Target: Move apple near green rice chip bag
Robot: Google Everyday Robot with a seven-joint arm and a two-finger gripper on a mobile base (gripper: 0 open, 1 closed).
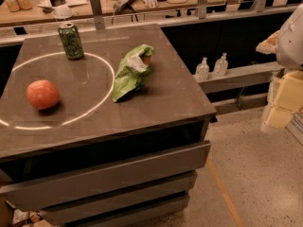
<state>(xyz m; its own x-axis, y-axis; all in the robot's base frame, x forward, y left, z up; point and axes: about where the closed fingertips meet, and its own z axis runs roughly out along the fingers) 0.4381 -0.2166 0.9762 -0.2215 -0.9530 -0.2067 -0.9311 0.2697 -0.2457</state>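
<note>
The apple (42, 94) is a round orange-red fruit resting on the left side of the dark tabletop (165, 98). The green rice chip bag (132, 72) lies crumpled near the table's middle, to the right of the apple and apart from it. My gripper (283, 98) shows as pale yellowish and white parts at the far right edge of the camera view. It is off the table, over the floor and far from both the apple and the bag.
A dark green drink can (71, 40) stands upright at the table's back left. A light ring (102, 98) is marked on the tabletop. Two small bottles (211, 67) sit on a ledge to the right. A cluttered desk (118, 4) runs behind.
</note>
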